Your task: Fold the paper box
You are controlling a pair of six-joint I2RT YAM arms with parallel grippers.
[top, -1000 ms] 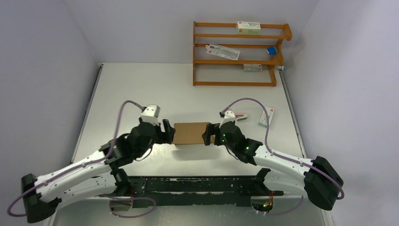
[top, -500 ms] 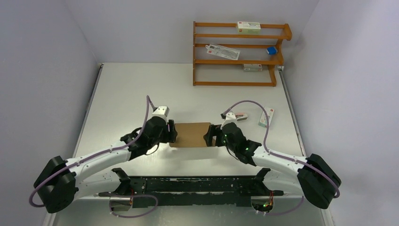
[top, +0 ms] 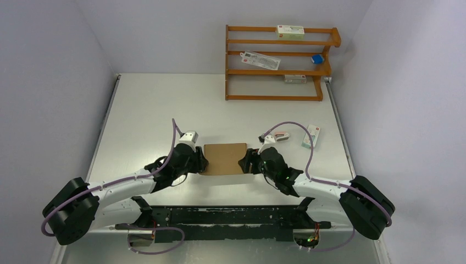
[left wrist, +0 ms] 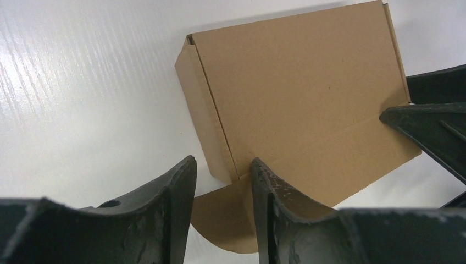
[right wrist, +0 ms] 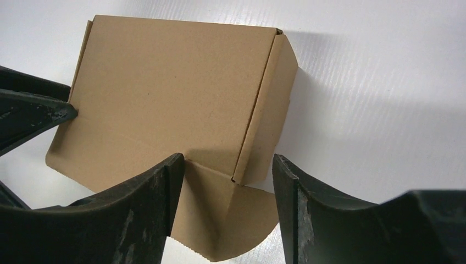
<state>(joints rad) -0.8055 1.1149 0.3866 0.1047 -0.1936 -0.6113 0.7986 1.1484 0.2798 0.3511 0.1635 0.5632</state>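
Paper box (top: 224, 158): lies closed and flat on the white table (top: 154, 110), between both arms. Left gripper (top: 201, 160): meets its left end, fingers narrowly parted over a rounded flap, pinching nothing. Right gripper (top: 244, 163): meets the right end, fingers spread wide, another flap between them.

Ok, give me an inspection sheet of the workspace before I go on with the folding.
Surface: white table, smooth.
Job's things: paper box lies closed between the arms; its near front flap sticks out untucked, rounded tabs at both corners.
Clutter: small white carton and another small white item right of the box.
Grippers: left gripper and right gripper both open, each straddling a near box corner.
Cables: purple cables loop off both arms, clear of the box.
Surroundings: wooden shelf at the far edge holding cartons; plain walls.
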